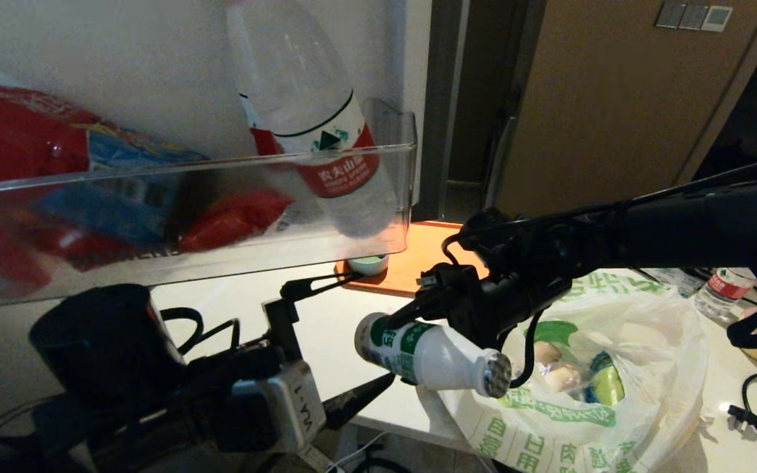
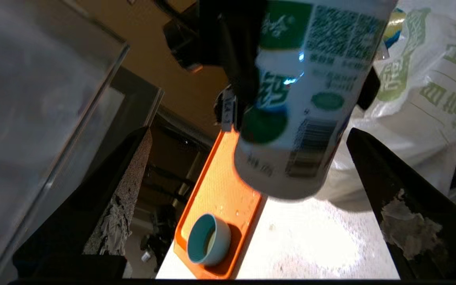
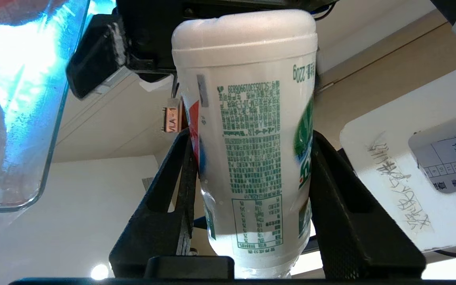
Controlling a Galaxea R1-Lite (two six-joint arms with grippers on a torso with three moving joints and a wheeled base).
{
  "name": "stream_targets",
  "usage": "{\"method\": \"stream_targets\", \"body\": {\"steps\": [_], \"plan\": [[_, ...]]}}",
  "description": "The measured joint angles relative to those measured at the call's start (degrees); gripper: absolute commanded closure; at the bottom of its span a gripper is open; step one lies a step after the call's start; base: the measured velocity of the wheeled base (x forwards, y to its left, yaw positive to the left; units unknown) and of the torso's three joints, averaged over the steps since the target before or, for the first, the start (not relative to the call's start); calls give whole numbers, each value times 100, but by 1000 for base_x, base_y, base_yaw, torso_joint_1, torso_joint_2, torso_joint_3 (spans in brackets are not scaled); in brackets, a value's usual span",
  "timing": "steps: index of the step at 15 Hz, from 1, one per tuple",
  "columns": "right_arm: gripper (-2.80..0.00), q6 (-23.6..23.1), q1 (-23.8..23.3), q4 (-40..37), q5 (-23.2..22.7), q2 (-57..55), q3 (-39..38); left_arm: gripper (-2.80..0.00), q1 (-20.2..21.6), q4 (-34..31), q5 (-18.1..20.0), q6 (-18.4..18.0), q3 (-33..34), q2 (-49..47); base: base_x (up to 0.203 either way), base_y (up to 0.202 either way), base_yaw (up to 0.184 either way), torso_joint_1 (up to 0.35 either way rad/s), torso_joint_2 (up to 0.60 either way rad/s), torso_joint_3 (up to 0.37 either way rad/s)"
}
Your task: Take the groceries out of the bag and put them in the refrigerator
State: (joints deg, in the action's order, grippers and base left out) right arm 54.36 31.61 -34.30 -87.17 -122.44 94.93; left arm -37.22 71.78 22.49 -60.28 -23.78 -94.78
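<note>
Head view gives me the whole layout: my right gripper (image 1: 444, 322) has its fingers clamped on a white bottle (image 1: 428, 355) with a green label, holding it sideways above the white counter (image 1: 326, 341), silvery cap pointing toward me. Just beside it sits the bag (image 1: 621, 381), open, with pale lumps (image 1: 559, 368) and a yellow-green pack (image 1: 605, 384) inside. My left gripper (image 1: 345, 341) is lower and to the left, fingers spread wide with nothing between them, its tips reaching toward the bottle's base. Above it hangs the refrigerator's clear door shelf (image 1: 188, 217), which holds a water bottle (image 1: 326, 138) with a red label and some red and blue packets (image 1: 109, 184).

The left wrist view adds what the head view mostly hides: an orange tray (image 2: 220, 186) on the counter with a small teal cup (image 2: 208, 239) on it, and the bottle's barcode and a QR code. It also shows both left fingers (image 2: 121, 198) well apart from the bottle.

The right wrist view alone shows the grip up close, black fingers (image 3: 172, 206) pressed on both sides of the label. There I can read "220g" near the base; the rest is small green Chinese print. A tag on the left arm reads "A1X-L". The bag carries green Chinese characters.
</note>
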Motion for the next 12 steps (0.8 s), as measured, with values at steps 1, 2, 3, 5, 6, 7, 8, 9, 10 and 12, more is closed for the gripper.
{"method": "stream_targets", "body": {"steps": [1,2,3,5,6,7,8,9,10,12], "plan": [[0,0,2,0,2,0,5,-280,-27,19,-9,0,-2,-66,0,0,0,0,0,0],[0,0,2,2,2,-2,6,-280,-43,22,-41,-1,-2,-112,0,0,0,0,0,0],[0,1,2,2,1,-5,6,-280,-67,22,-101,3,-5,-139,0,0,0,0,0,0],[0,0,2,2,2,-13,22,-280,-199,25,-219,66,-24,-181,0,0,0,0,0,0],[0,-1,2,3,2,-16,27,-280,-292,25,-303,125,-35,-192,0,0,0,0,0,0],[0,0,2,2,2,-18,30,-280,-411,25,-428,216,-39,-200,0,0,0,0,0,0],[0,0,2,2,2,-18,33,-280,-533,27,-565,323,-46,-205,0,0,0,0,0,0],[0,0,2,3,2,-18,33,-280,-623,31,-653,364,-46,-211,0,0,0,0,0,0],[0,0,6,2,2,-18,33,-280,-663,33,-670,371,-46,-212,0,0,0,0,0,0],[0,-1,37,2,2,-13,35,-280,-696,33,-677,369,-30,-218,0,0,0,0,0,0]]}}
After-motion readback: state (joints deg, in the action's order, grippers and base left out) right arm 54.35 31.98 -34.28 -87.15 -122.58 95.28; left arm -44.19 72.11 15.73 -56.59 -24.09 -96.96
